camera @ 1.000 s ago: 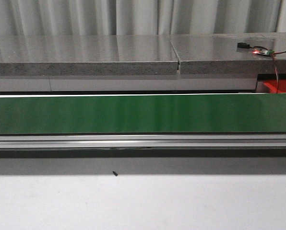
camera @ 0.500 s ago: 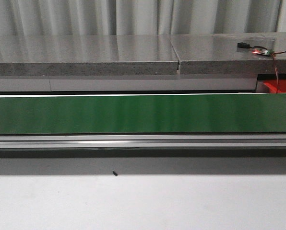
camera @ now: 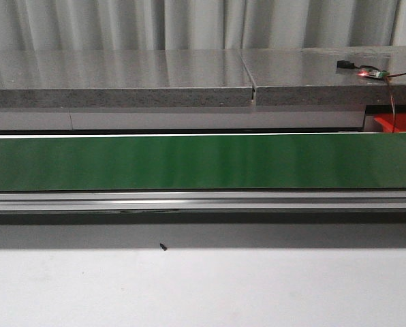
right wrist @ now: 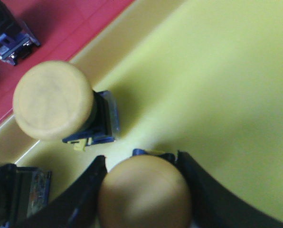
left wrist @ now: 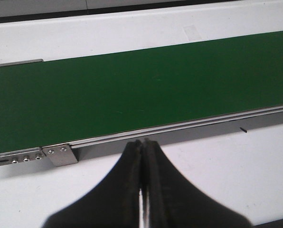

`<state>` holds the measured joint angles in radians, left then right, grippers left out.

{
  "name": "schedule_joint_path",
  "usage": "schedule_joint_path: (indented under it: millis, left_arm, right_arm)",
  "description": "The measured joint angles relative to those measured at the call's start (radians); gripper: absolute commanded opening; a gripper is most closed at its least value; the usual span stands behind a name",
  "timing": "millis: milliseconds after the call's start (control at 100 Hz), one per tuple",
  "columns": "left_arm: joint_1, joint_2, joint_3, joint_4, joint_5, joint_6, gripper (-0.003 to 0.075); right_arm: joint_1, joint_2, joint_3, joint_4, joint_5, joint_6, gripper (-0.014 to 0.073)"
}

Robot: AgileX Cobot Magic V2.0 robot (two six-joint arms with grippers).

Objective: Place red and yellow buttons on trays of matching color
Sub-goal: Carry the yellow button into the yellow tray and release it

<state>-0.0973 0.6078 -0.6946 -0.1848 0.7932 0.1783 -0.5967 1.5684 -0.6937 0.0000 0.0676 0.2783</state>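
Yellow button [right wrist: 144, 192] in R tool [right wrist: 141, 190], over yellow tray [right wrist: 217, 95].

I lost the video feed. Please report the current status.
Left gripper shut, empty, beside green belt. Right gripper holding yellow button over yellow tray. Nothing blocking.

Front view evenly lit, sharp; soft glare bands on green belt [camera: 203, 162], dark shadow strip beneath its rail. Right wrist view close, blurred; yellow tray [right wrist: 217, 85] bright, saturated.
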Motion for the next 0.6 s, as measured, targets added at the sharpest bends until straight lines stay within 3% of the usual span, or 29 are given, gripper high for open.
schedule_joint_path:
  millis: [80,250,320,600]
  left_arm:
    - [0.0,0.0,0.0,0.0,0.0,0.0,-0.0019]
    - [0.0,0.0,0.0,0.0,0.0,0.0,-0.0019]
    - [0.0,0.0,0.0,0.0,0.0,0.0,-0.0019]
    - [0.0,0.0,0.0,0.0,0.0,0.0,-0.0019]
  right_arm:
    - [0.0,0.004,0.0,0.0,-0.004,0.0,0.0169]
    - [0.0,0.004,0.0,0.0,-0.003,0.002,0.0546]
    - [0.0,0.004,0.0,0.0,0.004,0.002,0.0647]
    - [0.0,-0.117,0.0,-0.013,0.019,0.002,0.0653]
